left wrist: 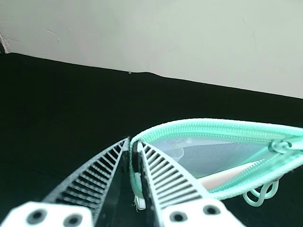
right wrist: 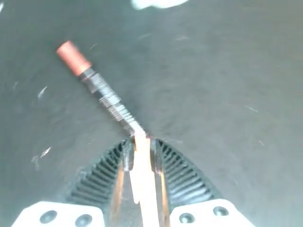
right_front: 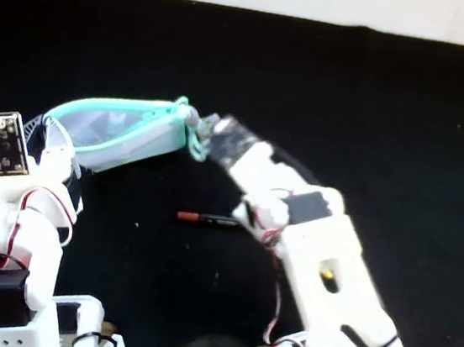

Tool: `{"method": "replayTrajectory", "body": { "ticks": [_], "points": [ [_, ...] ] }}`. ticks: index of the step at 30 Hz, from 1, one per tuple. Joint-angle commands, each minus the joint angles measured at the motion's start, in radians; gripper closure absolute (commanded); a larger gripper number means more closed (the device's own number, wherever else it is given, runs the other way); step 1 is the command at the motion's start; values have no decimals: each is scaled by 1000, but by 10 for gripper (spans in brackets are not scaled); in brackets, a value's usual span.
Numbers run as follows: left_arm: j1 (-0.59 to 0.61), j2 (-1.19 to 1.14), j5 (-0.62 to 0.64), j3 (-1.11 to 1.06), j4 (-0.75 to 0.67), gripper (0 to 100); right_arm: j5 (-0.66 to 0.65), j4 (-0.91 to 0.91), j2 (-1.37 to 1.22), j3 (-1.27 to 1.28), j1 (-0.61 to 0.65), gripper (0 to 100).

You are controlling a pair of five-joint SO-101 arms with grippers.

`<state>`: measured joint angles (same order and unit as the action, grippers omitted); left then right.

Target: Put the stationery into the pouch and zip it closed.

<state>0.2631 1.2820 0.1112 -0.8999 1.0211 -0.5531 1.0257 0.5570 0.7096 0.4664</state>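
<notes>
The left gripper [left wrist: 133, 146] is closed on 1 end of the open teal pouch [right_front: 123, 130], left of the table's [right_front: 409, 111] centre. Away from the pouch, the right gripper [right wrist: 140, 142] is clamped on a pale stick [right wrist: 142, 179]. 1 red-capped pen [right_front: 209, 219] lies nearby on the table.

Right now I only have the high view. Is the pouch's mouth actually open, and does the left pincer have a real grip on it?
Observer: Yes. The left wrist view has the left pincer shut on the rim of the pouch, and the mouth gapes wide.
Operator: Anything inside it?
Observer: A pale stick lies inside, along one zip edge.
Operator: And the right pincer, is it holding something?
Observer: In its own wrist view the right pincer is shut on a pale slim piece. I cannot tell whether it is that same stick.
</notes>
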Motion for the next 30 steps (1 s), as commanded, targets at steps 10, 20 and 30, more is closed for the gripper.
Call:
{"method": "replayTrajectory", "body": {
  "ticks": [10,20,30],
  "points": [
    [4,-15,3,-41,0,993,430,5,205,-278,-91,991],
    [4,-13,3,-41,0,993,812,-4,214,-581,-93,991],
    [5,-15,3,-41,0,993,970,-4,102,-938,-87,991]
  ]
}}
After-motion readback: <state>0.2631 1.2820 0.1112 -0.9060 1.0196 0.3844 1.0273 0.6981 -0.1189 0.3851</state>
